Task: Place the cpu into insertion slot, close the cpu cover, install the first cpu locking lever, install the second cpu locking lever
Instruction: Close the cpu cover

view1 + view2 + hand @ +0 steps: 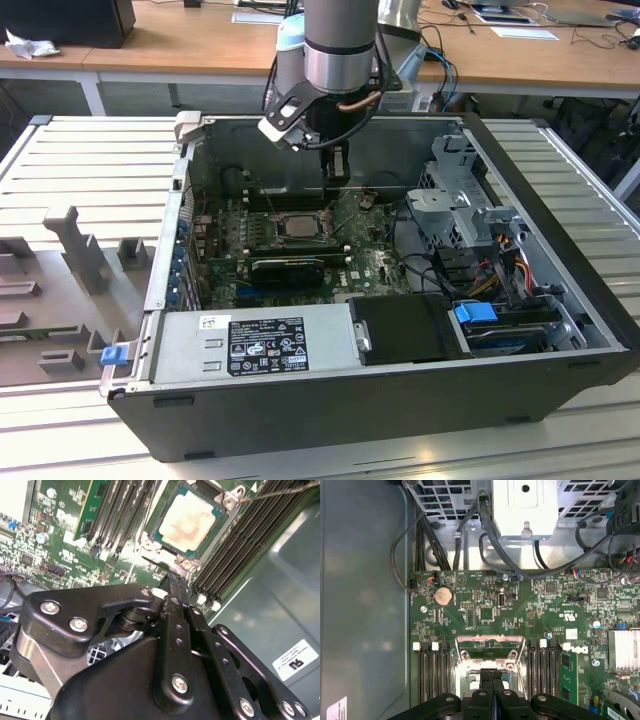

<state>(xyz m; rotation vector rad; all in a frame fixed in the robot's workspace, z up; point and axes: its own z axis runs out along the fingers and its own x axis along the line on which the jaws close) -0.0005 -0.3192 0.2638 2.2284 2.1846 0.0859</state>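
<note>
Broadly, the slatted desk [90, 170] carries an open computer case [400, 390], and the arm [340, 40] reaches down into it right above the insertion slot [268, 230]. The green circuit board [545, 610] spreads around the slot, with dark memory slots [432, 672] running along two of its sides. The hand [175, 580] hangs just beside one edge of the slot, its two fingers pressed together with nothing visible between them. In the second wrist view its tip sits close over a screwed corner of the slot's rim, though I cannot tell whether it touches. The cpu [192, 520] lies flat inside the slot, pale top up, so that step looks done. In the first wrist view, a silvery frame just ahead of the fingertips is likely the cpu cover [490, 639]. It seems raised rather than laid over the chip, but I cannot be sure. A thin lever rod [280, 492] runs past the slot's far corner, apart from the hand. The risk I see is that closed fingertips this near the slot could scrape its rim or the board. They could also slip off a thin, springy edge and strike the chip. A cover pressed onto a chip sitting slightly askew could bend the contacts beneath.
</note>
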